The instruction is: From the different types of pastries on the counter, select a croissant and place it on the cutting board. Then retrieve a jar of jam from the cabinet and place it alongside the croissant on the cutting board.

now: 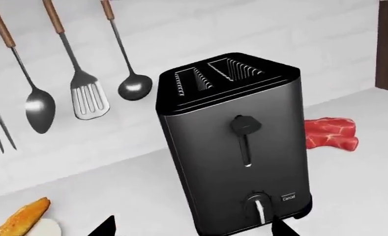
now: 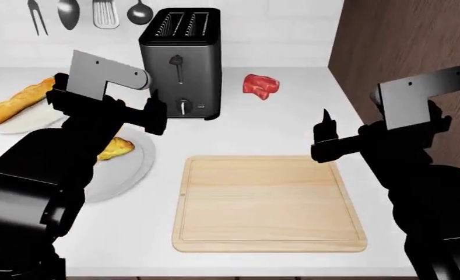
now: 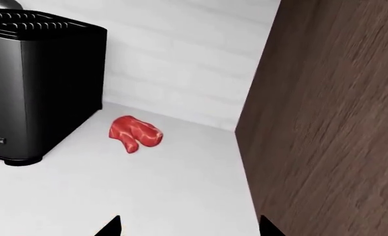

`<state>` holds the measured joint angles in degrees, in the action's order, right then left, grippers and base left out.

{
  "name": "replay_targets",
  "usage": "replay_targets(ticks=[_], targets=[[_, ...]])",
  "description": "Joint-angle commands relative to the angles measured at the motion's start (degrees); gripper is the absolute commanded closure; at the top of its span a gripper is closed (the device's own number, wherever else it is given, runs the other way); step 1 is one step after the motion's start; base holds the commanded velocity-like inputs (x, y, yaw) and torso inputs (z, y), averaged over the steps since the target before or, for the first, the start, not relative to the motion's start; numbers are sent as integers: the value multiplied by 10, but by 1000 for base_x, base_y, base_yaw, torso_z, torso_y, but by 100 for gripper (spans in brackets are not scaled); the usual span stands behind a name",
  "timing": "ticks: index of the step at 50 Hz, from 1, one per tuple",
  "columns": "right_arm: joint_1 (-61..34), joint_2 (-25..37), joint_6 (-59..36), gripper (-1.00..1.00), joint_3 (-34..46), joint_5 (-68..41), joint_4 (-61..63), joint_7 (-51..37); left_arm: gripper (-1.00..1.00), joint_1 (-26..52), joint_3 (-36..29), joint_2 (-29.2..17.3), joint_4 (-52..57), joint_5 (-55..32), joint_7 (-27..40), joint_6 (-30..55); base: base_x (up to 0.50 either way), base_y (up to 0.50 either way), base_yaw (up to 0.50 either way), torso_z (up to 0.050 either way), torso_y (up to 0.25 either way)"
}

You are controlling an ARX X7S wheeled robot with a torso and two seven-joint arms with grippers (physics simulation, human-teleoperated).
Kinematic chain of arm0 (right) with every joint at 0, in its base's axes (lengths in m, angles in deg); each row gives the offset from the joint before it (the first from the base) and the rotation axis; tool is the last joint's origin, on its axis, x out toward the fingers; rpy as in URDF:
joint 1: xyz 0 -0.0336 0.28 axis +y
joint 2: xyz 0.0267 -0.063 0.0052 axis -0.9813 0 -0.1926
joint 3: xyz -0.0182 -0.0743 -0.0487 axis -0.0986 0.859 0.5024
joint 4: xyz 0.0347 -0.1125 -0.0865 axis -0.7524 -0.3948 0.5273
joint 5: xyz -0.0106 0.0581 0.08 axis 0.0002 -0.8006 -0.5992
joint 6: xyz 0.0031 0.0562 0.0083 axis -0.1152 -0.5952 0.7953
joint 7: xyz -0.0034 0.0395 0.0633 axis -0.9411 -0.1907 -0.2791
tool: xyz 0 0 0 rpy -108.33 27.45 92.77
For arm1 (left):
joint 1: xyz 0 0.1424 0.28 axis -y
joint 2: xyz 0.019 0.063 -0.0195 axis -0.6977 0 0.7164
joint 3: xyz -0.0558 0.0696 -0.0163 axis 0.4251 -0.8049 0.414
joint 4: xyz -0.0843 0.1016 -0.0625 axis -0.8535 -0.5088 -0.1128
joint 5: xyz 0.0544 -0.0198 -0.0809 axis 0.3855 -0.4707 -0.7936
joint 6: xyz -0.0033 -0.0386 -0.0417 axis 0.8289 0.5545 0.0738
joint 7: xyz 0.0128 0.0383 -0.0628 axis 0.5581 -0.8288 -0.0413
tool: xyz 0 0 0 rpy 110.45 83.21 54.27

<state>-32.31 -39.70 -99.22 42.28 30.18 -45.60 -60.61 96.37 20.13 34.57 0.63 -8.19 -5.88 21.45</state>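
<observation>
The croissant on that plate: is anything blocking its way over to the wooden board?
Nothing visible does. The croissant lies on a round plate beside the cutting board, with only bare counter between them. The board's top is bare. The toaster stands farther back, off that path.

One word can be read: "Cancel", in small white letters on a little button low on the front of the black toaster, just beside its round dial. The toaster stands near the back edge of the counter. In the right wrist view the same label is small but readable.
</observation>
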Motion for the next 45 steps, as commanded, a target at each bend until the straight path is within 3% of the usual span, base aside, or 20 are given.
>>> replay_targets(ticks=[1,6,9,12,15,32,45], targets=[[16,3,20,-100,-4,-6,5,5,-100,26,-104,-77,2,17,-63,15,0,0,0,0,0],[24,1,31,-100,-12,-13,1,13,-100,74,-194,-135,-29,36,-129,6,0,0,0,0,0],[28,-1,36,-100,-15,-18,-5,18,-100,89,-212,-154,-58,28,-169,-4,0,0,0,0,0],[29,-2,43,-100,-13,-18,-13,20,-100,101,-217,-170,-68,-18,-236,56,0,0,0,0,0],[31,-2,52,-100,-5,-15,-25,17,-100,104,-220,-183,-66,-32,-259,77,0,0,0,0,0],[32,7,54,-100,15,-8,-34,7,-100,122,-155,-224,-82,-48,-259,115,0,0,0,0,0],[39,21,29,-100,0,-19,-7,15,-100,110,-185,-218,-137,-29,-265,44,0,0,0,0,0]])
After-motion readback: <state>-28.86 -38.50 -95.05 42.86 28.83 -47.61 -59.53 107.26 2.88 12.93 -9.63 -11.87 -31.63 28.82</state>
